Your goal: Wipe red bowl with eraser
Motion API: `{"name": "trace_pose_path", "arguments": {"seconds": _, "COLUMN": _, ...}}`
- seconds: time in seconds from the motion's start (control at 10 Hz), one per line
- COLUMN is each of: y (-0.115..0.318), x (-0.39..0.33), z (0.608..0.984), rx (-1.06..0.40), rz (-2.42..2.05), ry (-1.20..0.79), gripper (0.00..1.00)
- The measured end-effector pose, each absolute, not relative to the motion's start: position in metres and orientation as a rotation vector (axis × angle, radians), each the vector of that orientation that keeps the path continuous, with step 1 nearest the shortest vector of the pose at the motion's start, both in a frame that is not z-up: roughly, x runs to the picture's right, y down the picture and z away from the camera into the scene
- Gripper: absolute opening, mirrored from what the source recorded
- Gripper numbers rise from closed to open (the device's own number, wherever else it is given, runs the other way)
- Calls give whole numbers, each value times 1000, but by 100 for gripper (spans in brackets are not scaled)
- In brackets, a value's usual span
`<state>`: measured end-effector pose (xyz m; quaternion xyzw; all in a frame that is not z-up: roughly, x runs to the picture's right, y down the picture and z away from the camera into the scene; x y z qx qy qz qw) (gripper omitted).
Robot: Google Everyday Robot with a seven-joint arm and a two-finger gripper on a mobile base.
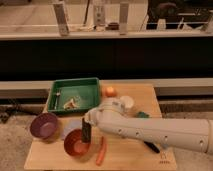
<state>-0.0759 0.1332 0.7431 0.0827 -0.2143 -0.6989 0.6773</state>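
jaws grip the eraser (pixel 86 135) on end; gripper (pixel 87 126) sits at the red bowl's (pixel 74 146) two o'clock rim, likely so its tip wipes inside.

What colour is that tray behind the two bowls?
The tray is green, clearest in the camera view; the hand is at the red bowl.

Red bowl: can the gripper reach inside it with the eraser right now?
Probably yes: the gripper, holding the eraser, hangs over the right rim of the red bowl, nothing between them.
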Motion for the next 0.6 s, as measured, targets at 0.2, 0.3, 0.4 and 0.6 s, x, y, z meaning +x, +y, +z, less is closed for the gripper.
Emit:
{"name": "trace_pose_path", "arguments": {"seconds": 0.2, "y": 135, "x": -87, "z": 758, "rx": 192, "rz": -1582, "ry": -524, "gripper": 0}}
{"name": "trace_pose_path", "arguments": {"seconds": 0.3, "y": 135, "x": -96, "z": 763, "rx": 196, "rz": -1588, "ry": -544, "gripper": 0}}
{"name": "trace_pose_path", "arguments": {"seconds": 0.4, "y": 137, "x": -111, "z": 769, "rx": 203, "rz": -1598, "ry": -572, "gripper": 0}}
{"name": "trace_pose_path", "arguments": {"seconds": 0.6, "y": 140, "x": -128, "z": 776, "rx": 215, "rz": -1604, "ry": -620, "gripper": 0}}
